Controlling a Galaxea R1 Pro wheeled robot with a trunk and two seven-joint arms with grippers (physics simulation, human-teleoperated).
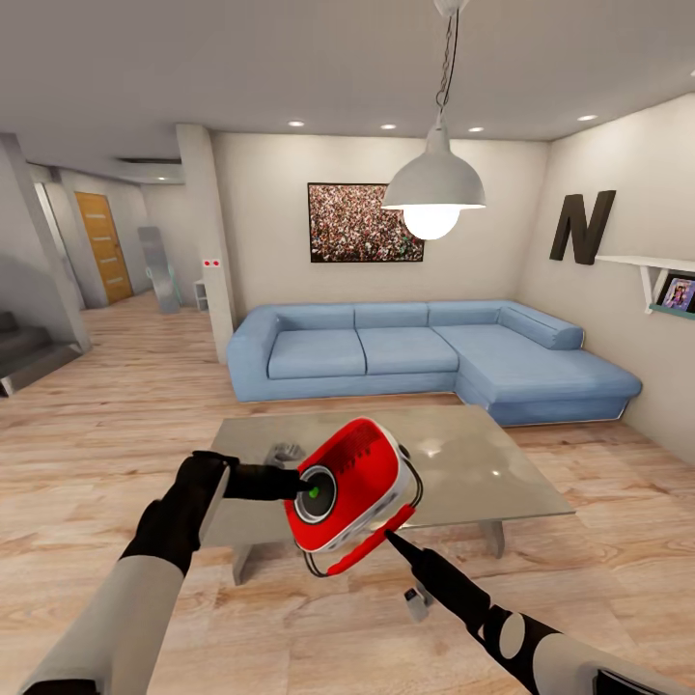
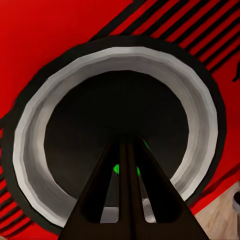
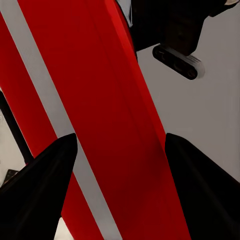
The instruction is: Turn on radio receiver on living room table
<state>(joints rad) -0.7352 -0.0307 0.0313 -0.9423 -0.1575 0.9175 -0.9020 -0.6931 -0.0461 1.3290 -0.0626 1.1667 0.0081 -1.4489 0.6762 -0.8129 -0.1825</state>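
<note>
Task so far: the radio [image 1: 355, 487] is up in the air, lifted off the table [image 1: 483, 463]. A green light glows in the middle of its round dial [image 1: 316, 492]. I think that means the radio may already be on, but I cannot be sure.
Left to do: maybe nothing, or one more push on the dial.
Radio: it hangs above the near edge of the table, tilted, with its dial facing the left arm.
Left gripper [image 1: 297, 482]: its two fingers [image 2: 127, 200] are pressed together, and the tips poke the middle of the dial.
Right gripper [image 1: 394, 537]: its jaws are spread apart around the red handle [image 3: 95, 125] under the radio. I cannot tell if they squeeze it.
</note>
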